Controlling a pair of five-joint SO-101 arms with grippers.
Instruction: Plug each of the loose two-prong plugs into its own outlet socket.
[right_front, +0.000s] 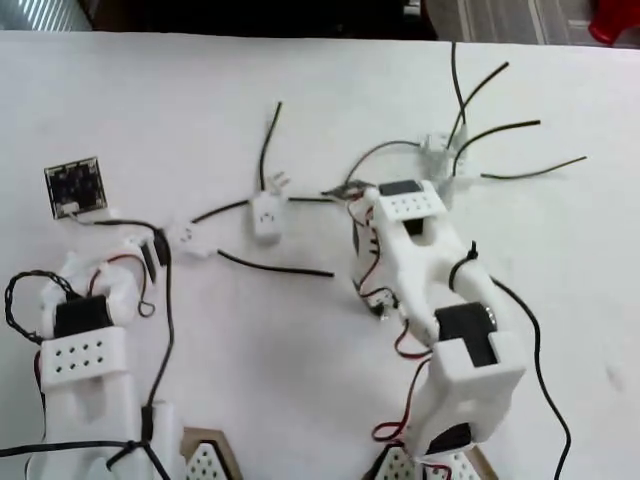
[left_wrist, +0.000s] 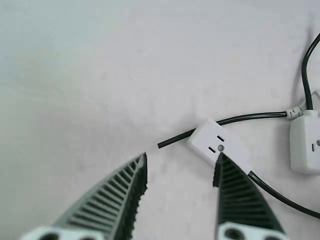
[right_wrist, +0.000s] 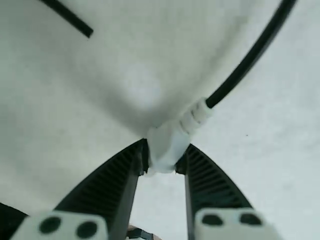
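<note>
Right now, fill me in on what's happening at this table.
The right gripper has its fingers shut on a white plug with a black cord, over the table. The left gripper is open, poised at a white outlet socket lying on the table. A second socket lies nearby. The held plug is not yet in a socket.

Your left gripper (left_wrist: 181, 165) hangs low, jaws spread wide. Your right arm (right_front: 430, 260) is stretched well forward, and your right gripper (right_wrist: 162, 162) is pinched tight on a plug (right_wrist: 167, 137).
</note>
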